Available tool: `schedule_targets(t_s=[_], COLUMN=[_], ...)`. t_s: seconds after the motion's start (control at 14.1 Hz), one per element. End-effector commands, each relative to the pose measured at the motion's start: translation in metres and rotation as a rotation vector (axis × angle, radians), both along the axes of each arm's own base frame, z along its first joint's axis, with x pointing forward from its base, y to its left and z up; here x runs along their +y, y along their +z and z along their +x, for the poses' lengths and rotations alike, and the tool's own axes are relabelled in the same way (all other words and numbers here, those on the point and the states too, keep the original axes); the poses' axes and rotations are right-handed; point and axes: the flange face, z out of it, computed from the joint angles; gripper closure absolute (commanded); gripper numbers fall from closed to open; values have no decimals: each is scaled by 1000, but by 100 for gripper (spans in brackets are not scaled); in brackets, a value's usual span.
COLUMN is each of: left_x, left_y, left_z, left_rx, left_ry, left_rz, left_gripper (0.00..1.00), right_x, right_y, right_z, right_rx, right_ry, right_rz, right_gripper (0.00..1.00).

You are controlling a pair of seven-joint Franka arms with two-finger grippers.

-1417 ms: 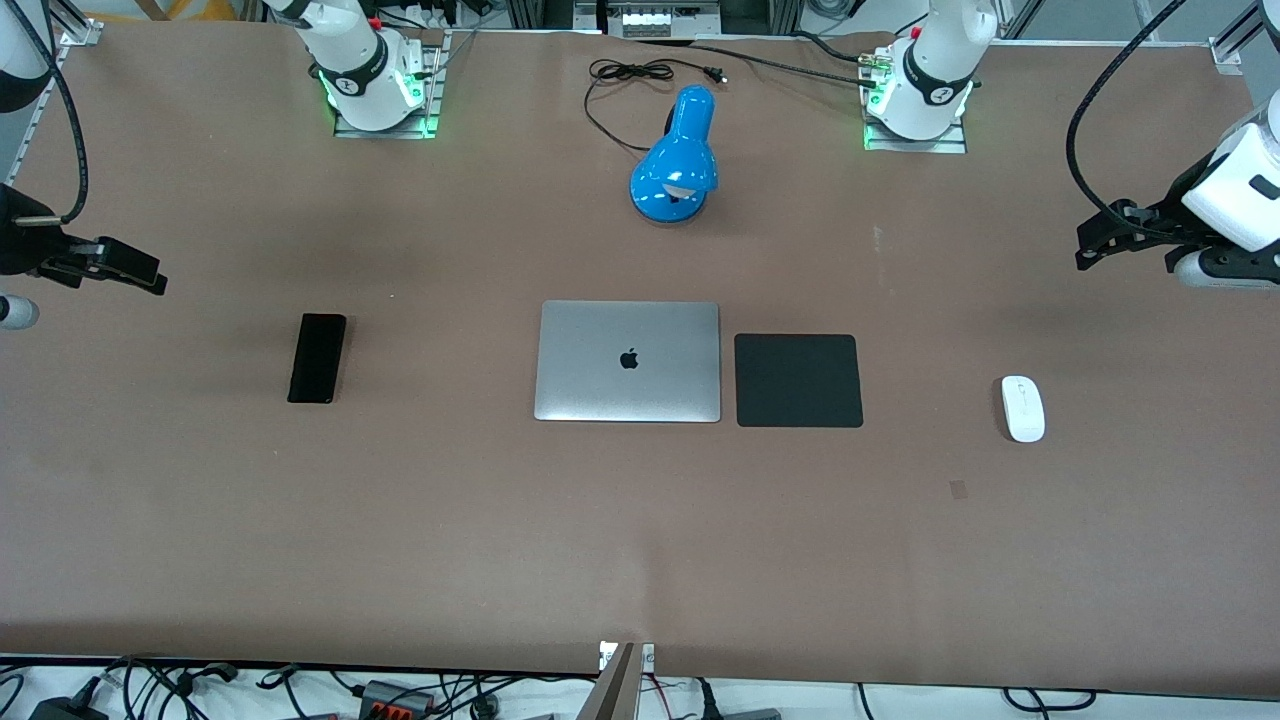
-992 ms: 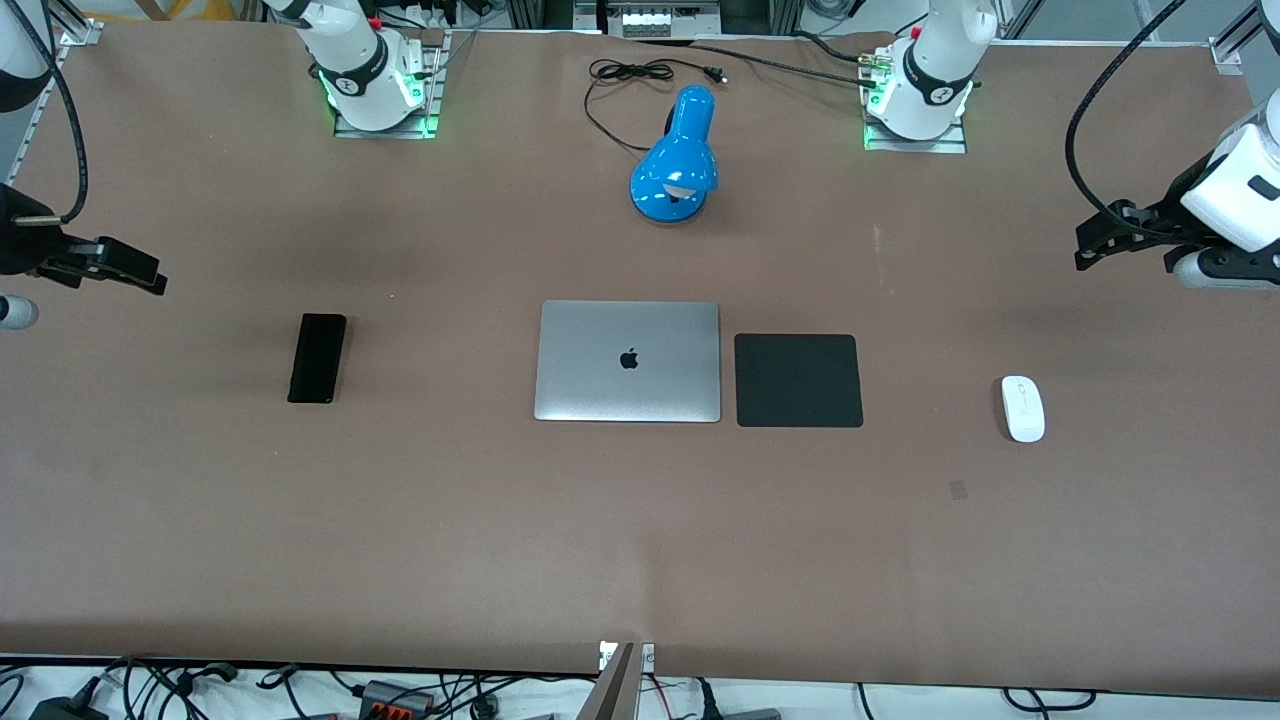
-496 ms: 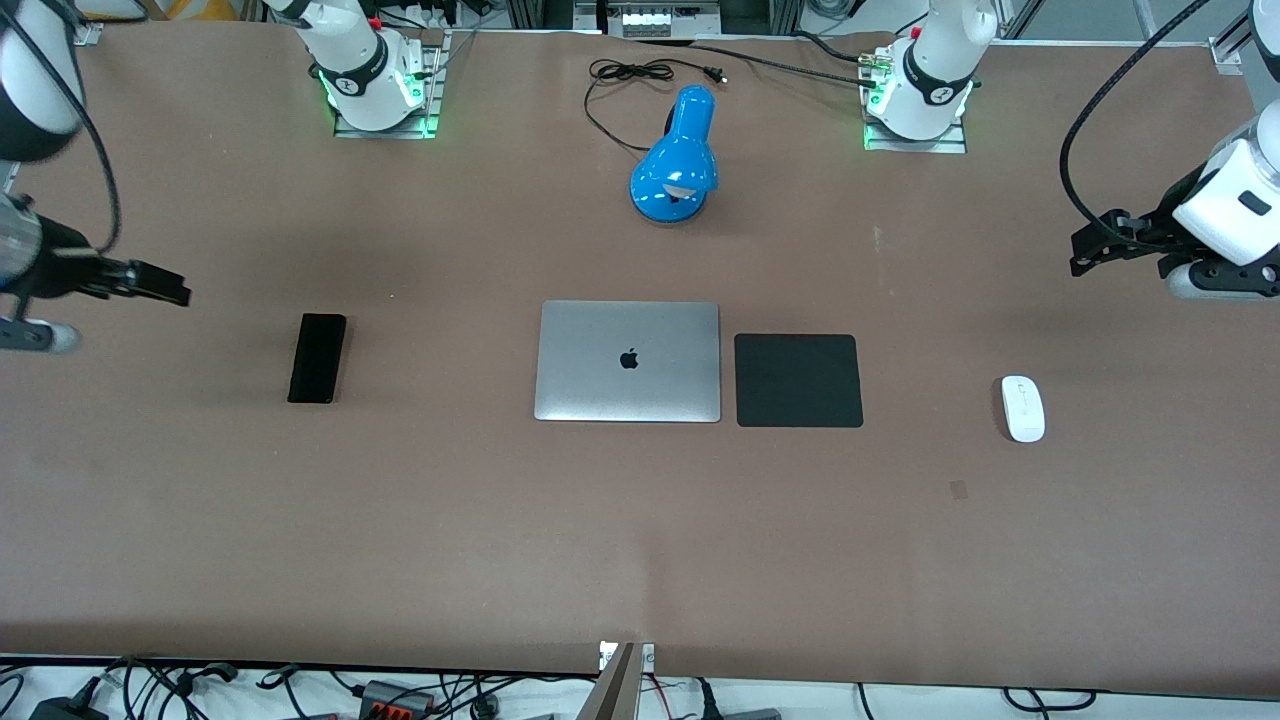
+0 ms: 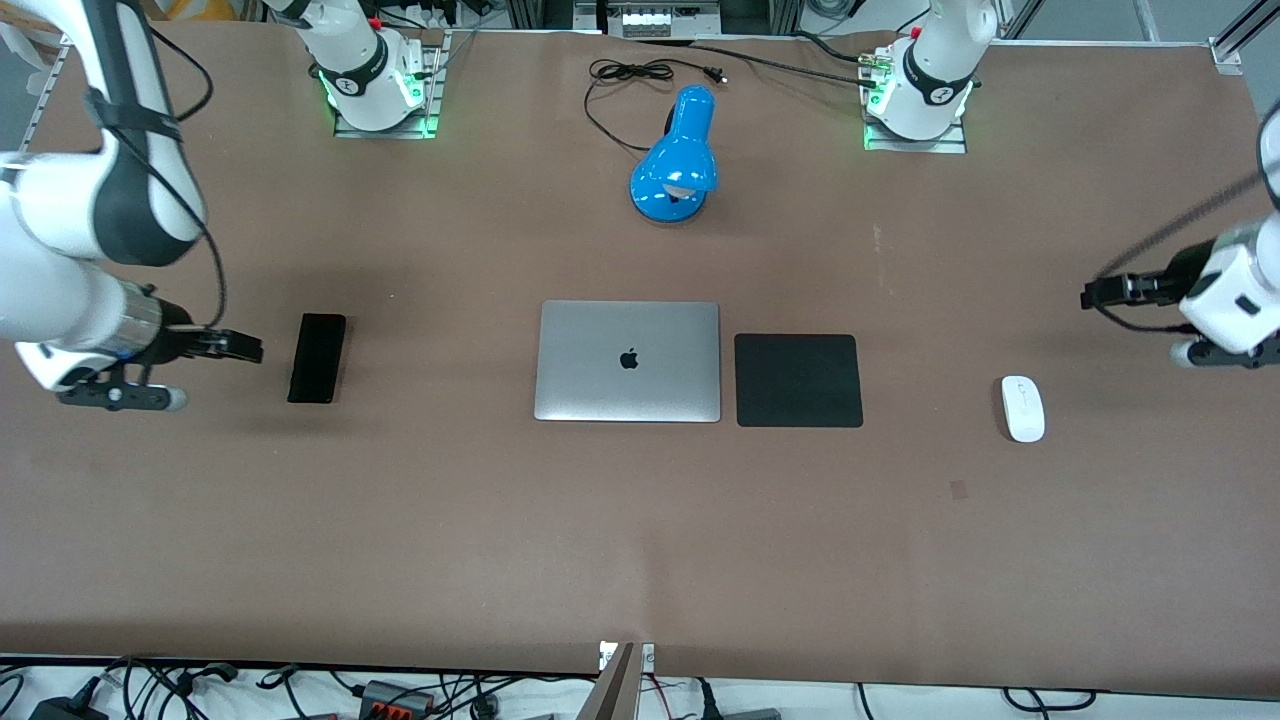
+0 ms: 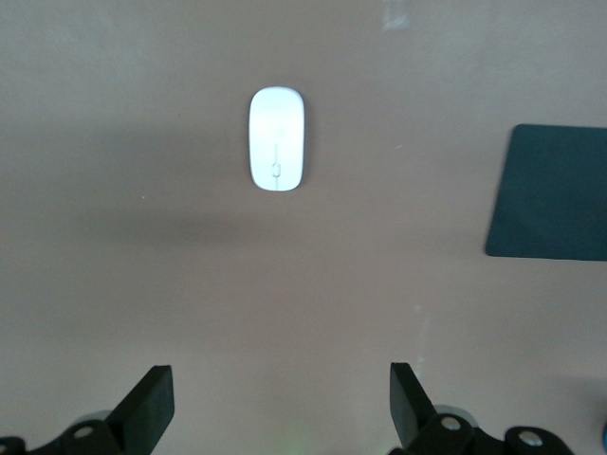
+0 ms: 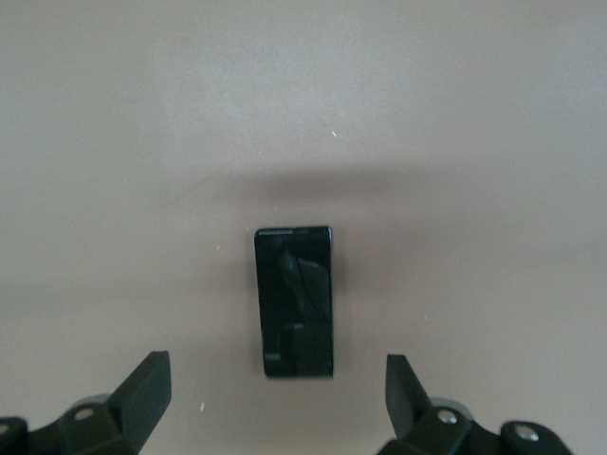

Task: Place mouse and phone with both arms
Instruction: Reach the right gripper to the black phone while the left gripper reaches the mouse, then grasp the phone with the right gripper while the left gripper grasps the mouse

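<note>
the slim black glossy phone (image 4: 317, 357) lies flat on the brown tabletop (image 4: 500, 520) toward the right arm's end, just beside the right gripper (image 4: 240, 347), its long axis in line with the released jaws. the small white oval mouse (image 4: 1023, 408) lies near the left gripper (image 4: 1097, 295), jaws also spread. bare room surrounds both.

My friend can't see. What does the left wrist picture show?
A small white mouse lies flat on the brown table, untouched. The left gripper hangs open above the table, fingers spread wide. A corner of the black mouse pad shows at the edge.
</note>
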Motion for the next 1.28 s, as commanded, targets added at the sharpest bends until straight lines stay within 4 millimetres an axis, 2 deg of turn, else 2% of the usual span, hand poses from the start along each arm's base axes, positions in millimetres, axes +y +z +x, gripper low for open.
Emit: schedule_targets(t_s=[0.0,0.07,0.21,0.35,0.5,0.64,0.85,1.06,1.2], left_x=[11,17,35,38,36,31,25,20,18], left_y=[-48,-70,-117,-157,-193,-223,-257,-275,-280], left_z=[17,19,17,16,19,18,9,3,2], left_rx=[-7,-30,-98,-137,-216,-284,-361,-399,-404], left_ry=[-29,-51,-69,-71,-100,-132,-141,-150,-149], left_rz=[2,-2,-3,1,10,16,27,32,31], left_gripper=[0,0,0,0,0,0,0,0,1], right_x=[6,17,22,22,19,15,15,13,12], right_y=[-43,-65,-104,-132,-148,-152,-169,-180,-181], right_z=[-20,-30,-42,-46,-51,-54,-59,-65,-67], right_rx=[-72,-109,-149,-139,-133,-130,-120,-105,-100], right_ry=[8,29,40,46,98,137,139,139,142], right_rz=[5,6,8,9,9,10,11,11,11], right_gripper=[0,0,0,0,0,0,0,0,0])
